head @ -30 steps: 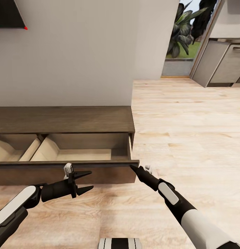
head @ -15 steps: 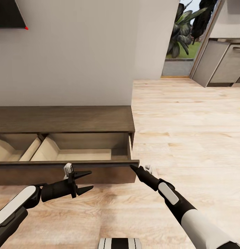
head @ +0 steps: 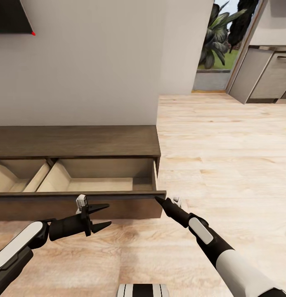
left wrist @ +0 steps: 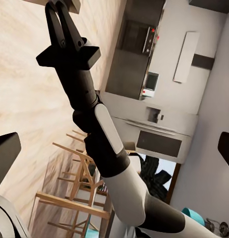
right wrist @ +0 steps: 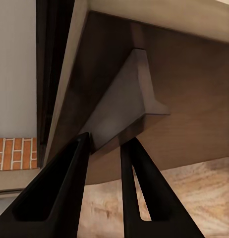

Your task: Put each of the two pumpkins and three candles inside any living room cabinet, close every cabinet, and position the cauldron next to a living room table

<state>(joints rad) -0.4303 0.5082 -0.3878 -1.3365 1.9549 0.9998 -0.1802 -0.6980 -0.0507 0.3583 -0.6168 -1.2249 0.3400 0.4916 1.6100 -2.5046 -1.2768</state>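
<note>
A: What is seen nearest in the head view?

B: The left gripper [head: 102, 215] is held low over the wood floor [head: 225, 140], just in front of the cabinet [head: 76, 142]. Its two black fingers are spread apart and nothing is held between them.

A: And the right gripper?

B: The right gripper [head: 159, 200] is pointed at the right front corner of the pulled-out drawer [head: 97, 181]. In the right wrist view its fingers [right wrist: 60, 193] are seen with only a narrow gap, the drawer's handle between the tips; no firm grasp can be made out.

A: What is shown farther off?

B: The drawer's pale interior is seen with nothing in it. Behind the cabinet a plain wall [head: 97, 62] is seen, and a doorway with plants [head: 219, 37] beyond.
</note>
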